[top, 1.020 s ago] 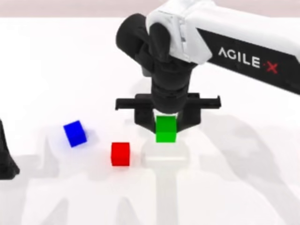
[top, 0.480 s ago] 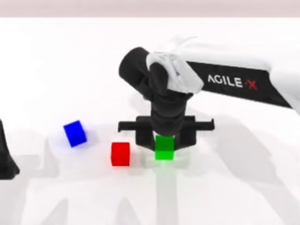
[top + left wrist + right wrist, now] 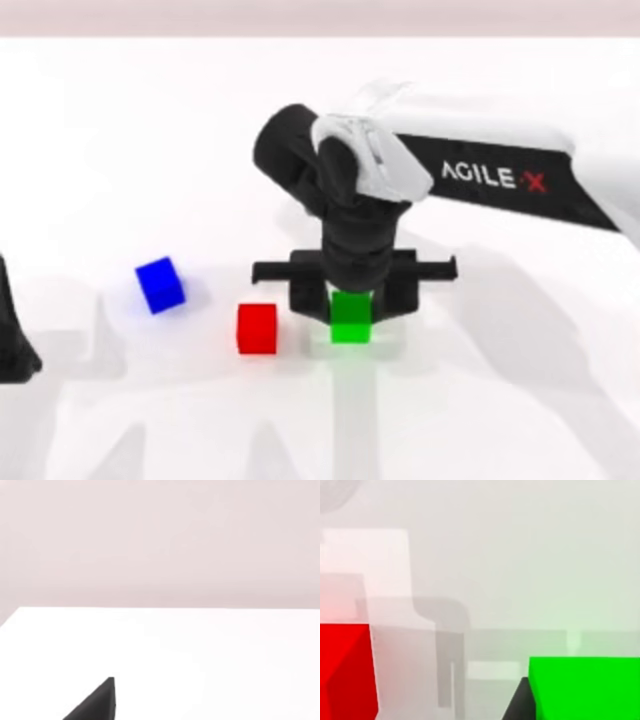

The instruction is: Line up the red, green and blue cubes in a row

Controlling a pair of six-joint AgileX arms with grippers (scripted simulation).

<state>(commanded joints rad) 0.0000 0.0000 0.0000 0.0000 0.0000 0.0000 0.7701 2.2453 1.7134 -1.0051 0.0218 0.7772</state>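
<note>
The green cube [image 3: 351, 320] sits low on the white table, just right of the red cube [image 3: 256, 328], with a small gap between them. My right gripper [image 3: 352, 303] points down over it, shut on the green cube, with a finger on each side. In the right wrist view a dark fingertip [image 3: 520, 702] presses against the green cube [image 3: 585, 687], and the red cube [image 3: 342, 672] stands off to one side. The blue cube [image 3: 160, 285] lies farther left, turned at an angle and a little behind the other two. My left gripper [image 3: 12, 345] is parked at the table's left edge.
The right arm [image 3: 500, 180] reaches in from the right, over the table's right half. The left wrist view shows only bare white table [image 3: 200, 655] and one dark fingertip [image 3: 100, 702].
The right gripper has come down and toward the front with the green cube, from above the table to table level beside the red cube. Red and blue cubes have not moved.
</note>
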